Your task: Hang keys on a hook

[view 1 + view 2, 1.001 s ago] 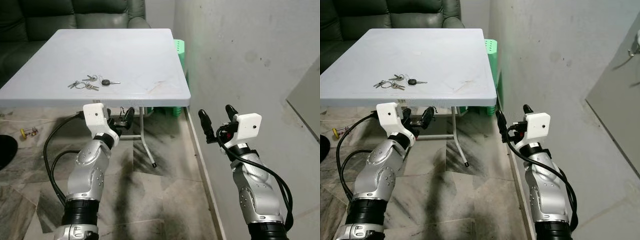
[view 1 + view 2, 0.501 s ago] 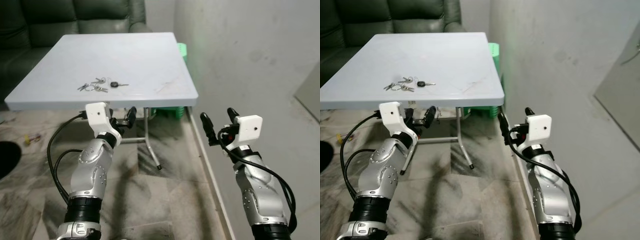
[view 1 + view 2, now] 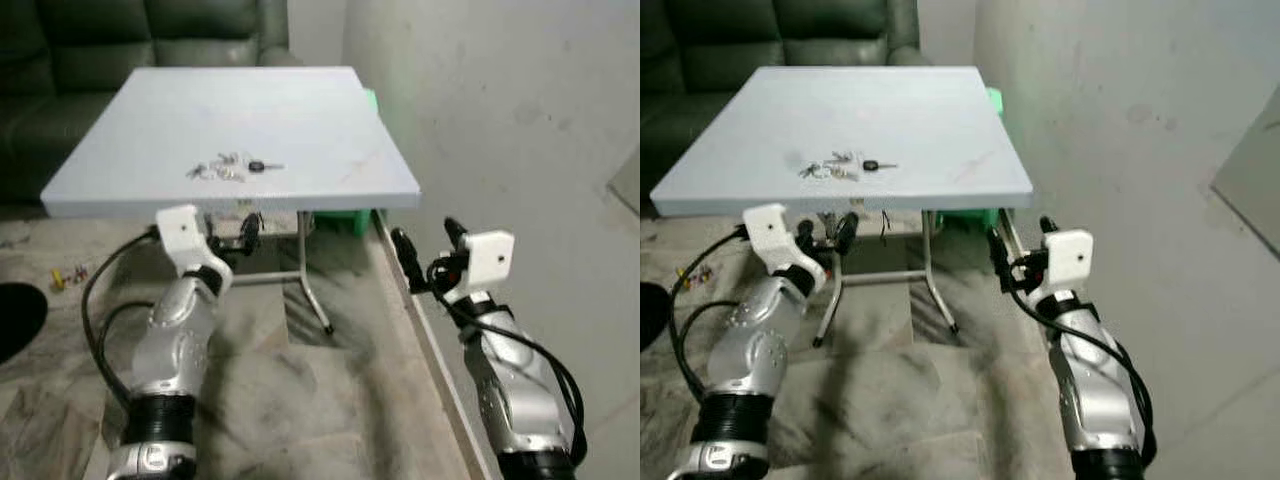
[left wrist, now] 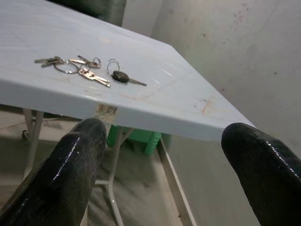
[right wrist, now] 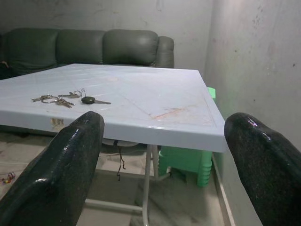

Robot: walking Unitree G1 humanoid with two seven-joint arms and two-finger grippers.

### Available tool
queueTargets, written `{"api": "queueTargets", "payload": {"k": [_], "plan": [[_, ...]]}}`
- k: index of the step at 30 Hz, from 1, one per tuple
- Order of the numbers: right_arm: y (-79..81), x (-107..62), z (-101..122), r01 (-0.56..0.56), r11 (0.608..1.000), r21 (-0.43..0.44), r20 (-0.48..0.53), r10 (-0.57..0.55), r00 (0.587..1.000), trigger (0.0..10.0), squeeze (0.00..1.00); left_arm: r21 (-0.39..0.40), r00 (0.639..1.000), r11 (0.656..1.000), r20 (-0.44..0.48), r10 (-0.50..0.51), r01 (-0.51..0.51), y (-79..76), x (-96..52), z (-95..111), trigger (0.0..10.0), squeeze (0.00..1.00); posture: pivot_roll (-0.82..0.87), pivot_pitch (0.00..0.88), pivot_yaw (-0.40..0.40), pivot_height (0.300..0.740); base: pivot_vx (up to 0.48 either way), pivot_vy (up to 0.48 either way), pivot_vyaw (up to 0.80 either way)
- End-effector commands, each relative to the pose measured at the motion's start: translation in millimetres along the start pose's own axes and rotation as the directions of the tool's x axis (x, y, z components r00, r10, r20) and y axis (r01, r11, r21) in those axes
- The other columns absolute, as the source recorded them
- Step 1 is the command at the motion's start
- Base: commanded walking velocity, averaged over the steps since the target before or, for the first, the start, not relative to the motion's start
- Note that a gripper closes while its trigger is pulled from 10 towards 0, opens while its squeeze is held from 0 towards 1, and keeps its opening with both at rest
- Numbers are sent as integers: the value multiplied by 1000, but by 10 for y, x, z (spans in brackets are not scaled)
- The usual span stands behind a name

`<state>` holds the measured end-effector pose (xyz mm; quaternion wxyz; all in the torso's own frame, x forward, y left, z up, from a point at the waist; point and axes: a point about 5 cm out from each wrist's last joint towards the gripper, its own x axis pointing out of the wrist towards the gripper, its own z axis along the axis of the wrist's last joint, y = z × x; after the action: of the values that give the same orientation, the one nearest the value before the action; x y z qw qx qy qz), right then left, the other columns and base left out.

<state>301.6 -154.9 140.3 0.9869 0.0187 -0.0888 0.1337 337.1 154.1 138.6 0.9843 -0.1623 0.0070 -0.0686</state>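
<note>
The left gripper [image 3: 232,226] hung in front of and a little higher than the near edge of the white folding table [image 3: 300,120], its fingers spread wide and holding nothing. The right gripper [image 3: 427,249] stood off the table's near right corner, beside the wall [image 3: 500,100], likewise wide open and empty. The bunch of keys [image 3: 228,168] lay on the tabletop near that front edge. A green plastic stool [image 5: 188,160] sat under the table, and a dark sofa [image 5: 94,47] stood beyond it.

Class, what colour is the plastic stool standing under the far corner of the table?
Green; the green plastic stool shows best in the right wrist view.
</note>
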Motion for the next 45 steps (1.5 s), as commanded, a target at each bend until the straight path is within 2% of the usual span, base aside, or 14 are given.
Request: {"api": "queueTargets", "payload": {"k": [1,27,38,45], "plan": [[-25,19,76,7,1000,-8,25,-7,1000,10000,0,6,1000,1000,7,7,-7,17,3,10,10000,0,-85,0,-33,724,0,0,0],[-23,-2,60,2,1000,2,15,-2,1000,10000,0,7,1000,1000,-3,13,-13,40,1,3,10000,0,-82,0,-32,724,268,0,0],[-24,-1,59,-6,1000,3,14,6,1000,10000,0,1,1000,1000,-5,13,-13,37,8,-5,10000,0,-81,0,-32,724,141,308,0],[10,0,48,-40,999,-34,-1,40,999,10000,0,4,1000,1000,-6,14,-14,37,9,-6,10000,0,-80,0,-34,724,0,369,0]]}}
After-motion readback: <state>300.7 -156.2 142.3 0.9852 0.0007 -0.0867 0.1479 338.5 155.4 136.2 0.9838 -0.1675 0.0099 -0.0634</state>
